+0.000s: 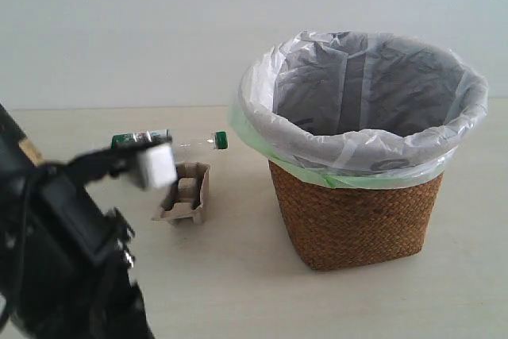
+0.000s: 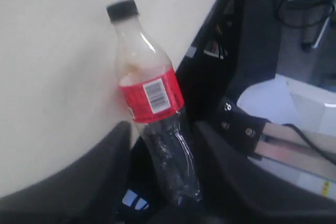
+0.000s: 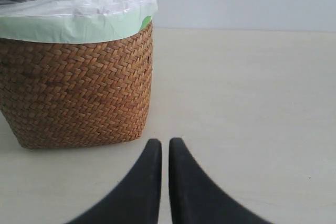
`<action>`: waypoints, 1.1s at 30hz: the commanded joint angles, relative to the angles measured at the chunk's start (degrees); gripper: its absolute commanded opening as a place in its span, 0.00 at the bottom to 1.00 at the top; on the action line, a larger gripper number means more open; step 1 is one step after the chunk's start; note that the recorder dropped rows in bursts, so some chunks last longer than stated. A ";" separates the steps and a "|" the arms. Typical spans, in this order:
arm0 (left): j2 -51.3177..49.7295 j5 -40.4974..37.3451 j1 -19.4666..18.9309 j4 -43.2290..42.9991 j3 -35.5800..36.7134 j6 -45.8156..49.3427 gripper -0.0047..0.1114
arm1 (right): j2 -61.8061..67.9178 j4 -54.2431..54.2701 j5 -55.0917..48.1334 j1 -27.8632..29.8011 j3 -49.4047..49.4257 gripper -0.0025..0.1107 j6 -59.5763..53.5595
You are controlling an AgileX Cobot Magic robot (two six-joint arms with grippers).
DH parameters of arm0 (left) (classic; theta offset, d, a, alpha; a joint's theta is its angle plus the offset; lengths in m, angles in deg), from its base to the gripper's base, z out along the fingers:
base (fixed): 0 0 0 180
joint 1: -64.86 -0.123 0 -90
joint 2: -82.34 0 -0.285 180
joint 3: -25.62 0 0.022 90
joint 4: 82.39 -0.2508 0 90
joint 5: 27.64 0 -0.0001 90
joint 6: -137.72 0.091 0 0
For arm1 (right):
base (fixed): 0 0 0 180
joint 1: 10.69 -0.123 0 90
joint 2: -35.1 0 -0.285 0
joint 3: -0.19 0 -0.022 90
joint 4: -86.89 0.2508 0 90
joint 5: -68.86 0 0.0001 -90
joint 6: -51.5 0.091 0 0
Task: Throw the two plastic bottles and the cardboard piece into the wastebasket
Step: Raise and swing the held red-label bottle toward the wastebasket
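On the table point(image 1: 238, 291), the wastebasket point(image 1: 357, 220) stands to the right. Left of it and apart sits the cardboard piece point(image 1: 184, 194), one bottle point(image 1: 190, 143) lying just behind it. The other bottle point(image 2: 152, 98) lies at the table's near edge.

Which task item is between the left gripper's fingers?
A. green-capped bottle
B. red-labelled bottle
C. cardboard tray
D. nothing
D: the left wrist view shows the red-labelled bottle beyond the left gripper's fingers; the green-capped bottle and cardboard tray lie on the table.

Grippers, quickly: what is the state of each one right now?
Left gripper: opening, holding nothing.
Right gripper: closed, holding nothing.
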 commanded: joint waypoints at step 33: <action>-29.47 29.13 14.37 -6.11 2.90 -1.60 0.32 | -0.32 -0.46 0.55 -0.08 -0.06 0.04 -0.20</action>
